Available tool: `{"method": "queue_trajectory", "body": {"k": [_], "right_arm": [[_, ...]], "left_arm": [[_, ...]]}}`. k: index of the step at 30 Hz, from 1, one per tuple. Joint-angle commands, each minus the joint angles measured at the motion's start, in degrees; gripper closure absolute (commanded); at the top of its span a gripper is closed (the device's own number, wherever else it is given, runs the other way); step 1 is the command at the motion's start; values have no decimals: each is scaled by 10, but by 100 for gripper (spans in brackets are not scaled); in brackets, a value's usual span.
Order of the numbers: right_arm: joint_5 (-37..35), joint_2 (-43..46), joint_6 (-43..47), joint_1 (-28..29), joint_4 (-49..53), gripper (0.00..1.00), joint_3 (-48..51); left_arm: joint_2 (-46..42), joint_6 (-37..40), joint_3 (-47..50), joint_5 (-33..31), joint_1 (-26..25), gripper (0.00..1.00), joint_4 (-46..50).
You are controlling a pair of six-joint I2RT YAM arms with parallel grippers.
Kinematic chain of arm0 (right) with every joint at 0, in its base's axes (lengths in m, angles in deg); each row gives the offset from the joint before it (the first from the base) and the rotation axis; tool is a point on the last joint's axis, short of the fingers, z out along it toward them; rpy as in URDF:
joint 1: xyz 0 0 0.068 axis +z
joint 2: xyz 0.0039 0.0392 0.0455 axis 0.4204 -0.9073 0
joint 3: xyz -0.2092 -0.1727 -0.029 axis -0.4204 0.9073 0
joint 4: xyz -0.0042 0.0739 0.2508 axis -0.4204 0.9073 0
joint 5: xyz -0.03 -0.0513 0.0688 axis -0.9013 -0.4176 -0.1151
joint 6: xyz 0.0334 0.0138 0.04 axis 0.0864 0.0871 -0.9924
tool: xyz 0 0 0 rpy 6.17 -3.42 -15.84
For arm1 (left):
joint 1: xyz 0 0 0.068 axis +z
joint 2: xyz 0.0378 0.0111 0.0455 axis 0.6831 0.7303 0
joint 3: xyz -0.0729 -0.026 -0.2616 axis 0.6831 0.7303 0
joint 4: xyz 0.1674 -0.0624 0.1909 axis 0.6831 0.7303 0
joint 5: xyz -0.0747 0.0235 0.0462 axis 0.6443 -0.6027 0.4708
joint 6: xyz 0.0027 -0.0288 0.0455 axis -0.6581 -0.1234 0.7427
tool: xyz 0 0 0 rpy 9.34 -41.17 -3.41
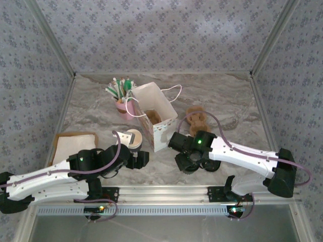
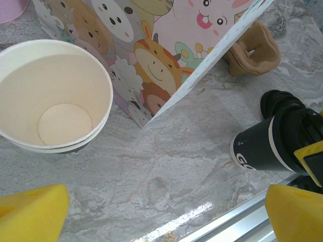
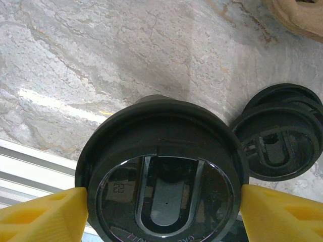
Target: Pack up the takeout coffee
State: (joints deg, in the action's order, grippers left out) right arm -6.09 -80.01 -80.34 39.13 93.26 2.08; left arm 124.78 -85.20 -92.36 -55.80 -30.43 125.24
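Paper cup (image 2: 55, 96): standing upright and uncovered, showing a cream-white inside with a round flat bottom and a darker outer wall. It is sitting just beside the near corner of the gift bag (image 2: 151, 50), which is printed with cartoon animals.

Left gripper (image 2: 162, 212): hanging released just short of the cup, yellow fingers spread wide with only tabletop between them.

Black lid (image 3: 161, 166): round, glossy in the middle, with a U-shaped raised ridge. The right gripper (image 3: 161, 214) is grasping it, its fingers (image 3: 45, 217) pressing on opposite edges of the rim.

Second black lid (image 3: 277, 133): lying on the table just beside the held one.

Brown cup carrier (image 2: 252, 50): resting beyond the bag.

Pink cup (image 1: 121, 106): holding straws and sticks, to the left of the bag.

Table (image 1: 222, 101): grey-veined marble pattern, catching glare.

Walls (image 1: 161, 30): closing in three sides with blue-grey floral paper.
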Motion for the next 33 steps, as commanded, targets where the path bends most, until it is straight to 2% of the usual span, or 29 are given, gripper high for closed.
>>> {"method": "queue_trajectory", "body": {"k": [1,18,33], "right_arm": [[4,-5,-13,-4,17,19,2],[9,-9,-16,-4,16,16,6],[6,-9,-20,-4,15,19,13]], "left_arm": [[-3,11,-8,5,-3,1,-9],[-2,9,-6,6,-3,1,-10],[-1,10,-6,8,-3,1,-16]]}}
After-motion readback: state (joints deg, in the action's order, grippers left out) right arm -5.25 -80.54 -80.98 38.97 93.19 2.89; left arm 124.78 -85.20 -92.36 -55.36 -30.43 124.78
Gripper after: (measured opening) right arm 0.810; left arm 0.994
